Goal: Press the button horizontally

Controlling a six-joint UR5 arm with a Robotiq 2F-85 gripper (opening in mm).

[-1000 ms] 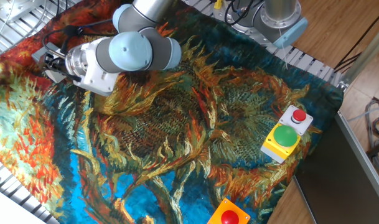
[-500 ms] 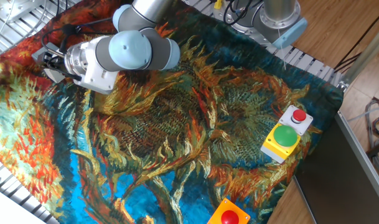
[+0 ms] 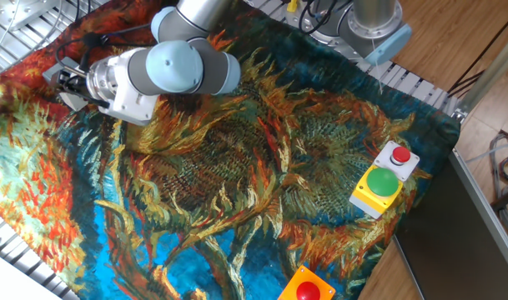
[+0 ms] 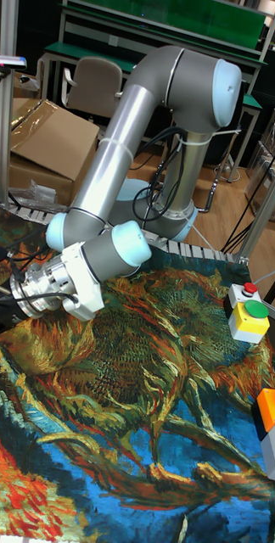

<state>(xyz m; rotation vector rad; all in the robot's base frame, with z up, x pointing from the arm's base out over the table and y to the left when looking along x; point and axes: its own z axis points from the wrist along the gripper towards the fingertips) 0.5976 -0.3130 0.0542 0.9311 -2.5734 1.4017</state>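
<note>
The button [image 3: 400,155], small, red and round, sits atop a pale cubic box touching the yellow box [image 3: 378,191] at the painted cloth's [image 3: 237,167] right edge. Gripper [image 3: 63,82] far left; finger state indiscernible.

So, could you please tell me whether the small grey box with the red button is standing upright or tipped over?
Upright: the small light grey box sits flat on the painted cloth, its red round button facing up.
</note>
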